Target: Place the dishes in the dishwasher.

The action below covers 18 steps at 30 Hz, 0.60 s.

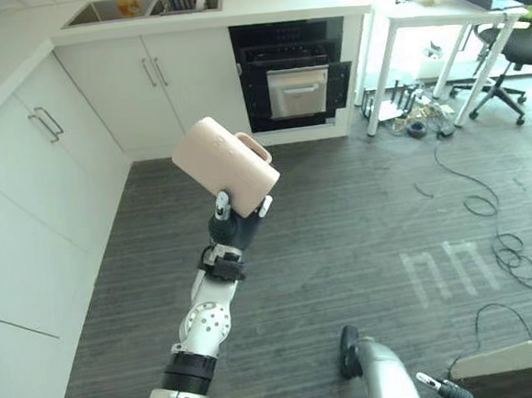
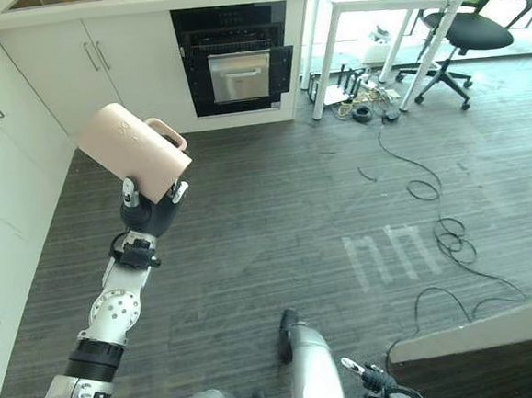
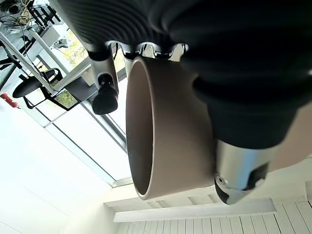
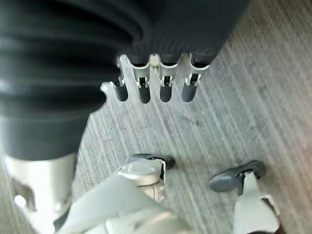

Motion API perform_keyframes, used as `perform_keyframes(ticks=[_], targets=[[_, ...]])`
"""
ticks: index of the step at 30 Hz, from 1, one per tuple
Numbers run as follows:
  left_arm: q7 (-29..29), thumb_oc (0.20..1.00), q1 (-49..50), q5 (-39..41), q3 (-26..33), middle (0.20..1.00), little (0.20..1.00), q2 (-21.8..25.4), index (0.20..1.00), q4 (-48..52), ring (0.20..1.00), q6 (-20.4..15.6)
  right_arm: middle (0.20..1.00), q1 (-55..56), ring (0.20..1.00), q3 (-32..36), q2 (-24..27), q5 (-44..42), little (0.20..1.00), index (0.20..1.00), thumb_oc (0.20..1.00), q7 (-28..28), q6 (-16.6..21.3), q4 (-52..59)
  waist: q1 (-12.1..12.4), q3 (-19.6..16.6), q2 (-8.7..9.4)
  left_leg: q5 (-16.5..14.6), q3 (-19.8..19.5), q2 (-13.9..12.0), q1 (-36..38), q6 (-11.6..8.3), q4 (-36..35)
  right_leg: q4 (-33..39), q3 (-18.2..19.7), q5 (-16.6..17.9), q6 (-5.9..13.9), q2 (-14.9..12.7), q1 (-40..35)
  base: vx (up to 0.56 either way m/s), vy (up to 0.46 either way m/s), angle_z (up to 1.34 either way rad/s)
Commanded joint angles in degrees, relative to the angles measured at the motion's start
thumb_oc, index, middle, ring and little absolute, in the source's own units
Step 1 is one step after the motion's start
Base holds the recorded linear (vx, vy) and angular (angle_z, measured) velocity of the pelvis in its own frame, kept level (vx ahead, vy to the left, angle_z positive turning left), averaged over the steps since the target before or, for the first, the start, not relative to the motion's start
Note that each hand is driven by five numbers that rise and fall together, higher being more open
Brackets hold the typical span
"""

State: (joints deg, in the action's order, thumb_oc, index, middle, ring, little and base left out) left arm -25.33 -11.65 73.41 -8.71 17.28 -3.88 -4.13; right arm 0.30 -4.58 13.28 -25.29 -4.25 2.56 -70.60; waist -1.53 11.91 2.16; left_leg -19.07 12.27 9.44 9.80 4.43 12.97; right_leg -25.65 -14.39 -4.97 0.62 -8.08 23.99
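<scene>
My left hand [image 1: 236,227] is raised in front of me and shut on a pale pink mug [image 1: 222,166] with a handle, tilted with its base towards the cabinets. In the left wrist view the mug [image 3: 165,131] shows its open mouth, with my fingers and thumb [image 3: 241,165] curled round its body. The dark dishwasher [image 1: 293,77] is built in under the white counter far ahead. Low beside me near the floor hangs my right hand [image 1: 350,351], its fingers [image 4: 165,83] relaxed and holding nothing.
White cabinets [image 1: 33,171] run along the left and back. A sink [image 1: 140,6] sits in the counter. At the back right stand a white table [image 1: 445,19] and an office chair [image 1: 512,50]. Black cables [image 1: 489,218] trail over the grey floor.
</scene>
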Motion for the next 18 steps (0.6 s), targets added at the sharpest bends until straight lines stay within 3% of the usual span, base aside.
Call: perform_keyframes(ticks=[1,3,4,5,7,9,12,13,15,18], targets=[[-3.0,0.2,-2.0,0.1,0.6,0.2,0.2,-0.4,0.2,5.7,0.2,-1.8,1.0,-0.1,1.0,0.2,0.6,-2.1,1.0,1.0,1.0,0.0,1.5,-2.6,-1.0,-2.7,-0.07,-0.2,-3.7,-6.4,-4.3,-1.06,4.2,8.5,3.1,4.4,7.07,0.8,-13.6,0.6,-0.322,0.2],[-3.1,0.2,-1.3,-0.3,0.3,0.2,0.2,-1.6,0.2,6.0,0.2,-2.9,1.0,-0.3,1.0,0.2,1.4,0.4,1.0,1.0,1.0,-0.7,1.5,-2.5,-1.1,-2.9,0.2,1.6,-2.9,-6.5,-1.6,-1.93,4.2,8.5,3.9,3.1,5.36,1.9,-15.3,0.53,-0.293,0.18],[-3.3,0.2,-1.2,-0.4,0.3,0.2,0.2,-2.3,0.2,6.0,0.2,-3.4,1.0,-0.5,1.0,-0.5,1.9,0.8,1.0,1.0,1.0,-0.7,1.8,-2.3,-0.3,-2.5,1.24,9.7,-1.0,-6.5,1.5,-3.52,4.2,8.5,4.5,1.6,4.03,2.1,-17.3,0.48,-0.337,-0.08],[-2.9,0.2,-1.3,-0.6,0.3,0.2,0.2,-2.9,0.2,6.1,0.2,-4.2,1.0,-0.7,1.0,-1.1,2.7,0.4,1.0,1.0,1.0,-1.2,1.9,-2.1,0.2,-1.5,1.48,14.3,0.0,-8.4,-0.5,-5.48,11.7,8.5,3.9,0.2,2.61,2.8,-19.6,0.41,-0.349,-0.43],[-1.8,0.2,-1.9,0.4,1.2,0.2,0.2,-3.6,0.2,5.9,0.2,-4.8,1.0,-1.0,1.0,-1.2,3.4,0.6,1.0,1.0,1.0,-1.4,2.0,-1.1,1.1,-0.4,1.79,19.2,0.6,-11.9,-8.1,-7.47,22.9,8.5,2.9,-2.0,0.53,3.6,-22.7,0.33,-0.258,-0.67],[-2.5,0.2,-2.0,1.4,2.3,0.2,0.2,-3.4,0.2,5.4,0.2,-5.2,1.0,-1.5,1.0,-0.6,3.7,1.3,1.0,1.0,1.0,-1.8,1.7,-0.6,2.5,0.0,1.52,18.4,-1.9,-8.4,-12.2,-6.52,19.1,8.5,5.2,-3.2,0.65,4.5,-24.3,0.32,-0.04,-0.63],[-3.2,0.2,-1.0,1.3,3.1,0.2,0.2,-3.1,0.2,6.2,0.2,-5.6,1.0,-2.3,1.0,-0.6,3.8,2.2,1.0,1.0,1.0,-1.8,0.9,-0.7,3.2,0.4,1.33,19.2,-3.0,-6.2,-12.0,-5.87,6.3,8.5,8.4,-4.4,1.05,6.4,-25.5,0.36,0.103,-0.99],[-3.0,0.2,-0.7,1.7,3.1,0.2,0.2,-2.9,0.2,6.2,0.2,-6.3,1.0,-2.5,1.0,-0.9,3.9,2.5,1.0,1.0,1.0,-1.5,0.1,-1.0,3.2,0.4,-0.34,17.9,-5.5,-7.6,-16.7,-6.48,4.2,8.5,9.7,-4.9,1.21,8.9,-26.2,0.53,0.239,-0.69],[-3.1,0.2,-0.5,1.5,3.8,0.2,0.2,-2.8,0.2,6.2,0.2,-6.0,1.0,-2.3,1.0,-1.7,4.1,2.5,1.0,1.0,1.0,-1.0,-0.5,-1.8,3.8,-0.1,-1.79,17.6,-9.4,-9.6,-23.2,-8.11,4.2,8.5,10.5,-6.0,1.11,10.8,-27.1,0.53,0.237,-0.37],[-4.8,0.2,-0.9,0.9,5.8,0.2,0.2,-2.8,0.2,4.3,0.2,-5.3,1.0,-1.9,1.0,-1.4,4.4,2.6,1.0,1.0,1.0,-1.0,0.2,-2.7,3.8,-0.9,-1.93,17.1,-6.1,-11.8,-24.4,-8.29,4.2,8.5,9.1,-7.8,1.77,9.6,-28.9,0.45,0.19,-0.54]])
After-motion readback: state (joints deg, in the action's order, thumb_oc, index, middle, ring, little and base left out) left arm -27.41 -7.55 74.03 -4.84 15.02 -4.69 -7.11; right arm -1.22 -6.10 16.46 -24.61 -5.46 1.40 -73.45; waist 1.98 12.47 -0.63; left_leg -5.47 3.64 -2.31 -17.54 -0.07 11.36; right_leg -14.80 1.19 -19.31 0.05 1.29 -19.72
